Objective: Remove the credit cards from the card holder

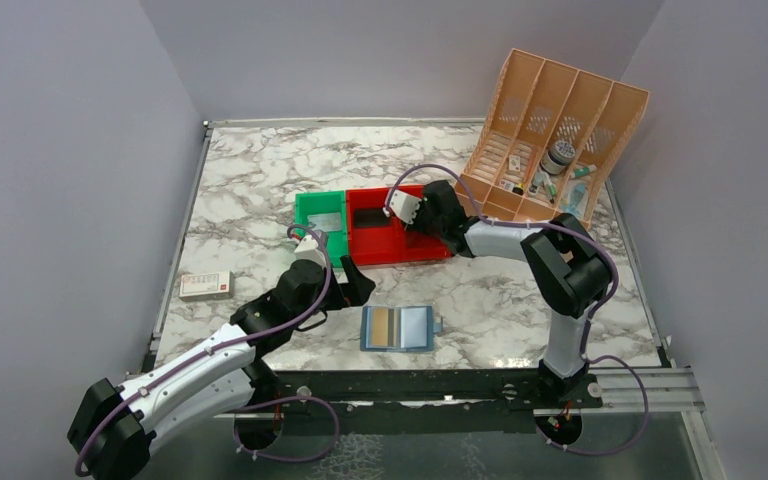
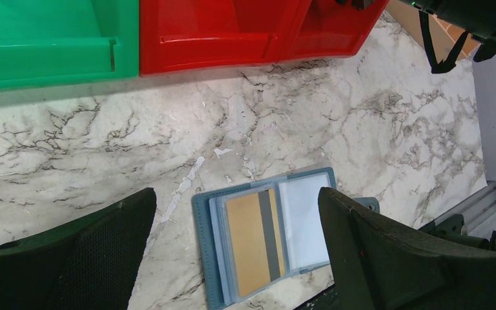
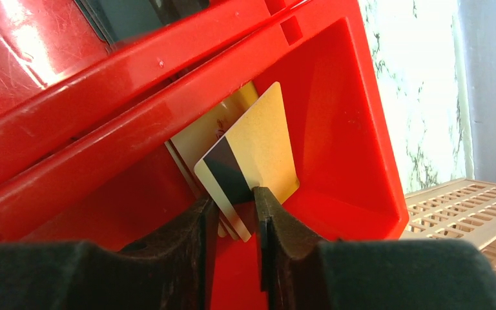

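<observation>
Opening its fingers at the lower edge of a gold card point(image 3: 258, 155), the right gripper point(image 3: 232, 206) sits inside the red bin point(image 3: 355, 116), with a second card point(image 3: 216, 123) leaning just behind the first. The left gripper point(image 2: 236, 197) hangs wide open and empty over the wallet point(image 2: 201, 245), which lies open flat on the table point(image 2: 361, 116) near the bins. A tan card point(image 2: 252, 245) sits in one wallet panel; the other panel looks pale grey, and I cannot tell whether that is a card.
</observation>
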{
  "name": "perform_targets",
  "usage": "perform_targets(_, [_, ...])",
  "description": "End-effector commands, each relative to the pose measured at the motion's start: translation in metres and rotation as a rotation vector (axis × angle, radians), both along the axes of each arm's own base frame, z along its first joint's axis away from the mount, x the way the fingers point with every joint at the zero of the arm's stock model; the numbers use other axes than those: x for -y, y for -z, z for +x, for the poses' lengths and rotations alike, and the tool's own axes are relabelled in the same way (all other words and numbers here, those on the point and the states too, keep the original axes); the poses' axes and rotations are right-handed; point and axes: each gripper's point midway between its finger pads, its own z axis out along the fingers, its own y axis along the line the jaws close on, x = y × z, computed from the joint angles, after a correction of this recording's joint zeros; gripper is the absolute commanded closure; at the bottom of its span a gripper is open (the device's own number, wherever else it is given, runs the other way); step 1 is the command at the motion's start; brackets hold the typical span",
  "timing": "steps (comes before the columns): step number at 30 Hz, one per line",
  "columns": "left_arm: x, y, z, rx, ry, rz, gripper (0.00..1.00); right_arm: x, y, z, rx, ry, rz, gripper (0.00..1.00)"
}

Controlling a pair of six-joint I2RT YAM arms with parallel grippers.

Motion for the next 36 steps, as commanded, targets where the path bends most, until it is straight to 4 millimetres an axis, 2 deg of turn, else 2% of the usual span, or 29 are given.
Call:
perform_targets(1, [0.004,-0.011,0.003,0.025,0.015,-0.017,0.01,-0.005,0.006,-0.001,-0.030,-0.001,0.007,0.72])
perform_targets(5, [0.003,-0.011,0.003,0.025,0.014,-0.015,0.01,-0.003,0.006,0.002,-0.022,0.014,-0.002,0.72])
perform_targets(7, [0.003,-0.012,0.003,0.027,0.013,-0.017,0.01,-0.002,0.007,0.001,-0.024,0.016,-0.007,0.66])
perform_targets(10, [0.002,-0.011,0.003,0.025,0.010,-0.013,0.01,-0.003,0.006,0.000,-0.024,0.011,0.001,0.66])
perform_targets(28, [0.002,-0.012,0.002,0.026,0.015,-0.016,0.01,-0.011,-0.021,0.000,0.010,0.036,0.122,0.57])
perform_targets(33, [0.004,-0.011,0.001,0.023,0.024,-0.013,0.01,-0.012,-0.033,0.003,0.036,0.055,0.159,0.56])
perform_targets(36, [0.004,-0.011,0.001,0.024,0.025,-0.014,0.01,-0.015,-0.051,0.005,0.061,0.079,0.233,0.55])
